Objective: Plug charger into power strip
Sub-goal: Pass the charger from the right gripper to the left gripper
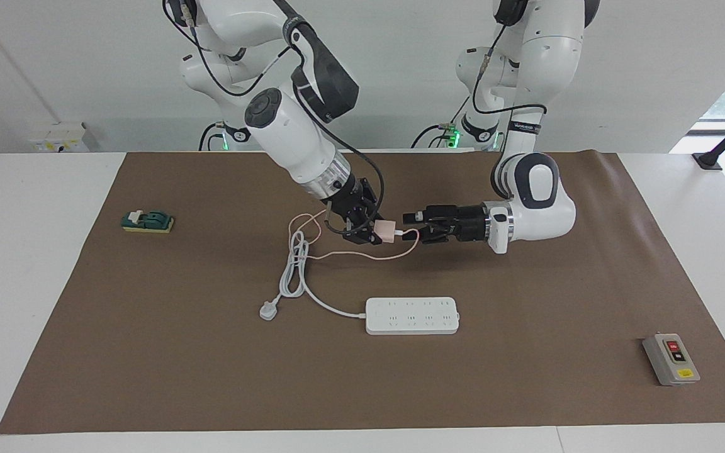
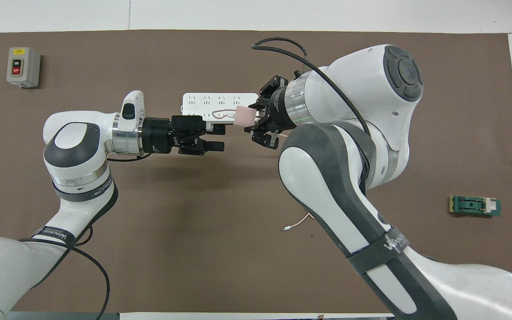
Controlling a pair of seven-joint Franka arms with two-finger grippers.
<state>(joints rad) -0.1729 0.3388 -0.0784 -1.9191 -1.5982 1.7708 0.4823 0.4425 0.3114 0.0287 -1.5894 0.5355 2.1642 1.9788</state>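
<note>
1. Up in the air over the middle of the brown mat, in the facing view, we've got the right gripper (image 1: pixel 372 231) clamped shut on the charger (image 1: pixel 387 231), which hangs clear of the bench (image 1: pixel 35 264). The left gripper (image 1: pixel 411 227) sits just beside the charger with its fingers spread wide and nothing in them. We'd guess it's lined up like that for a handover or a regrip, so the plug can end up pointing down at the sockets.

2. Same view: the power strip (image 1: pixel 413 315) lies flat on the mat, farther from the robots than both grippers, sockets up and untouched. The charger's pink cable (image 1: pixel 362 255) droops from the cube and trails down onto the mat. The strip's white cord (image 1: pixel 296 277) loops toward the right arm's end and finishes in a white three-pin plug (image 1: pixel 267 310).

3. Overhead view: the charger (image 2: pixel 244 116) overlaps one end of the power strip (image 2: pixel 202 100), but that's just the height, it's not touching. The right gripper (image 2: pixel 256 120) holds it from one side and the open left gripper (image 2: pixel 218 138) faces it from the other.

4. Around the edges: a grey switch box (image 2: pixel 23 66) and a green block (image 2: pixel 475 206), both well apart from the action. The only thing we reckon could snag is that loose pink cable (image 2: pixel 298 221).
</note>
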